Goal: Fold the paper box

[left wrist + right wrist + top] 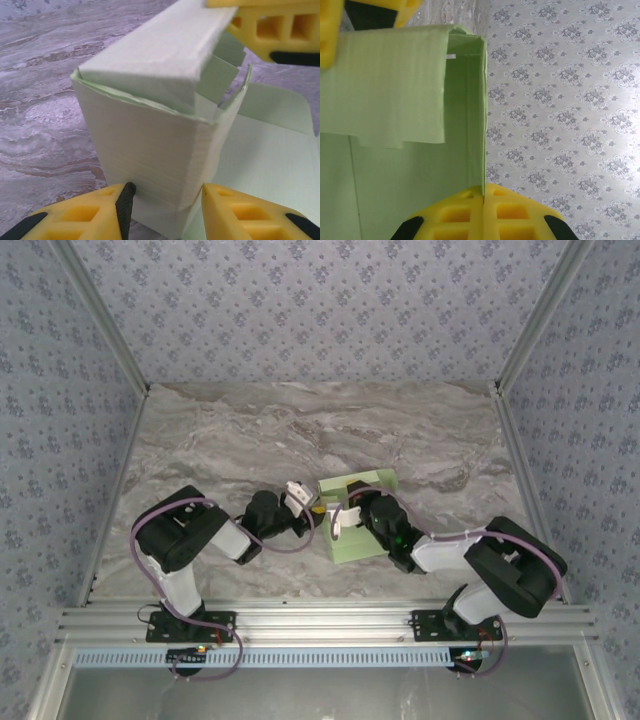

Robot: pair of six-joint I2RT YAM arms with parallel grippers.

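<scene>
The paper box (352,543) is pale green card, partly folded, lying mid-table between the two arms. In the left wrist view its raised body (150,130) stands upright with a flap bent over the top and a flat panel spread out to the right. My left gripper (167,200) straddles its near lower end, and both yellow fingers touch the card. My right gripper (484,192) is shut on the thin edge of an upright wall of the box (395,90). From above, the left gripper (318,508) and the right gripper (345,515) meet at the box.
The table (220,440) is grey marbled stone, with patterned walls (320,300) at the back and sides. Metal rails (320,620) run along the near edge by the arm bases. There is free room on the far and left parts of the table.
</scene>
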